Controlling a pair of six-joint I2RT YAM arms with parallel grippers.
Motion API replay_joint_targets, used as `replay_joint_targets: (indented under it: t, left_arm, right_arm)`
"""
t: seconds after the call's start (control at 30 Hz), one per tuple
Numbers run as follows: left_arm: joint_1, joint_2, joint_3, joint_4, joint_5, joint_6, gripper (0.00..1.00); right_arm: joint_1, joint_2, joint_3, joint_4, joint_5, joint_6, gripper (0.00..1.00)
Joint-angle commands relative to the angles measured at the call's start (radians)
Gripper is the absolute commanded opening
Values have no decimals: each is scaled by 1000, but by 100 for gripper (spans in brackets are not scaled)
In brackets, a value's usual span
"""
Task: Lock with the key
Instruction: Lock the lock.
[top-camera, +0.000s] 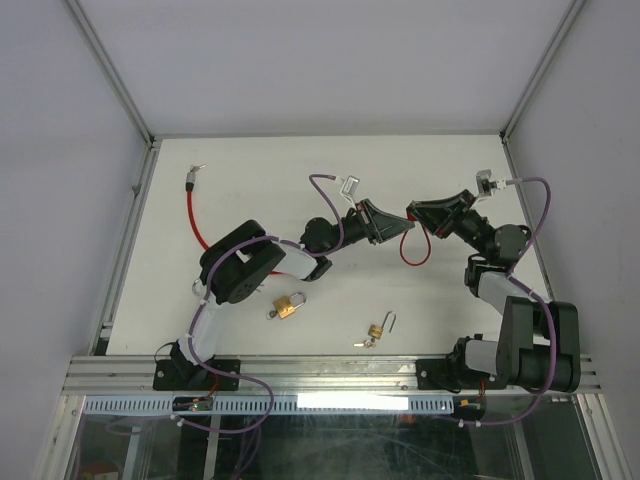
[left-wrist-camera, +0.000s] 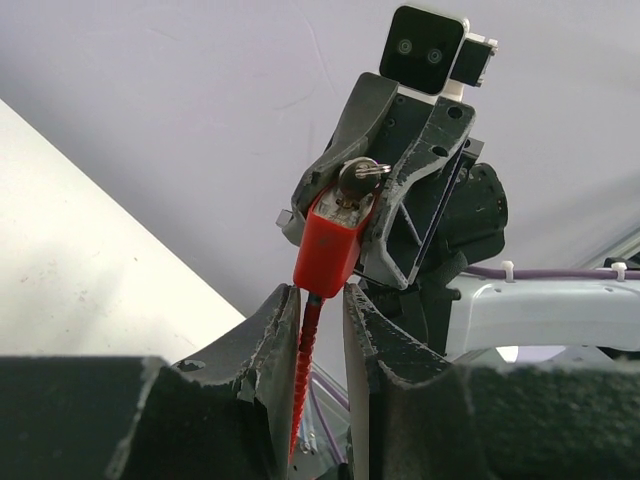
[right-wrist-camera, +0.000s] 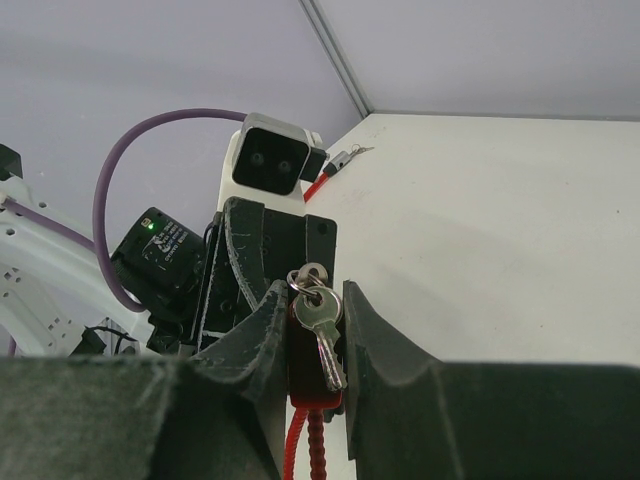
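Note:
A red cable lock (left-wrist-camera: 328, 250) hangs in the air between my two grippers. My right gripper (right-wrist-camera: 315, 300) is shut on its red body (right-wrist-camera: 303, 375), with a silver key (right-wrist-camera: 322, 320) on a ring lying against the body between the fingers. From the left wrist view the key head (left-wrist-camera: 358, 178) sticks out of the top of the body. My left gripper (left-wrist-camera: 322, 295) is partly open around the ribbed red cable (left-wrist-camera: 306, 350) just below the body. In the top view the left gripper (top-camera: 390, 222) and right gripper (top-camera: 413, 214) meet tip to tip, and the cable loop (top-camera: 413, 256) hangs below them.
Two brass padlocks lie near the front, one (top-camera: 289, 306) with keys beside the left arm and one (top-camera: 377, 330) further right. A second red cable (top-camera: 194, 218) with a metal end lies at the left. Metal frame rails (top-camera: 128, 240) border the table.

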Motion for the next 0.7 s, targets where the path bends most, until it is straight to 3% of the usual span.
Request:
replay_joint_targets:
  t: [0.0, 0.53, 0.6, 0.67]
  left_arm:
    - [5, -54, -4, 93, 19, 28, 24]
    - [0, -39, -15, 79, 60, 35, 21]
    - [1, -38, 6, 70, 70, 40, 15]
    - [1, -36, 17, 67, 79, 42, 2]
  right_arm:
    - [5, -14, 5, 43, -7, 9, 0]
    - [3, -12, 7, 42, -8, 11, 0]
    - [3, -10, 6, 41, -7, 10, 0]
    - [3, -10, 6, 41, -8, 10, 0]
